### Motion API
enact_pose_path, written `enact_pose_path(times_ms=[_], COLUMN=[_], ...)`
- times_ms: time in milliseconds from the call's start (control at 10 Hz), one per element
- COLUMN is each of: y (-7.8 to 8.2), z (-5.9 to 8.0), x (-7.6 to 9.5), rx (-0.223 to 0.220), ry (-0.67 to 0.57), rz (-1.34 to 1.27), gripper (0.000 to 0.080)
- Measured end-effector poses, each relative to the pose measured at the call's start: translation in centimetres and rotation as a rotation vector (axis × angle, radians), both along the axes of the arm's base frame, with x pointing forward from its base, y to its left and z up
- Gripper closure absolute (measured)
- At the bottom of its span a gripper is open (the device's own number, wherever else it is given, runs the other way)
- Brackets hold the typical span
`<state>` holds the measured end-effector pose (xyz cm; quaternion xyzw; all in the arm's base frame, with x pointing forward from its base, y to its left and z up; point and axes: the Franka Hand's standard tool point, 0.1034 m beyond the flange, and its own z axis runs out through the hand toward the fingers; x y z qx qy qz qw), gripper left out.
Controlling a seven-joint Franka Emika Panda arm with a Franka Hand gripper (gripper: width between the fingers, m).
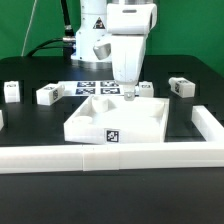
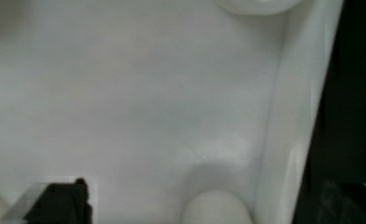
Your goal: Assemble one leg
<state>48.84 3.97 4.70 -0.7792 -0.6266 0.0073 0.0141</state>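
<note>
The large white panel [image 1: 112, 118] lies in the middle of the table. My gripper [image 1: 128, 90] is low over the middle of its far edge. In the wrist view the panel's surface [image 2: 127, 100] fills the picture, with a round socket [image 2: 260, 5] and another [image 2: 224, 205] along its edge. One black finger [image 2: 59, 203] shows far off the middle, so the gripper [image 2: 201, 210] is open and holds nothing. Small white legs with marker tags lie on the table: one [image 1: 12, 90], one [image 1: 48, 94], one [image 1: 149, 90] just behind the panel, and one [image 1: 180, 86].
The marker board [image 1: 92, 86] lies behind the panel by the robot base. A long white fence [image 1: 110, 156] runs along the front and turns back on the exterior view's right [image 1: 210, 125]. Black table [image 2: 349, 100] shows beside the panel's edge.
</note>
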Motion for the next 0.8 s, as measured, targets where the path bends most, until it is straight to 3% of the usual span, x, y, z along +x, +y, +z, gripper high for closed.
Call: enact_pose_path(times_ms=[100,400,700,800], y=[0.2,-0.3,-0.2,-0.3], z=[-1.2,-3.5,-3.8,-3.9], x=[-1.1,-2.0,-2.2,-2.3], rx=[0.005,0.010,0.011,0.011], ry=[0.000,0.022,0.030,0.031], rz=[0.002,-0.010,-0.023,-0.025], gripper=[0.0150,0.0150,0.0150,0.0241])
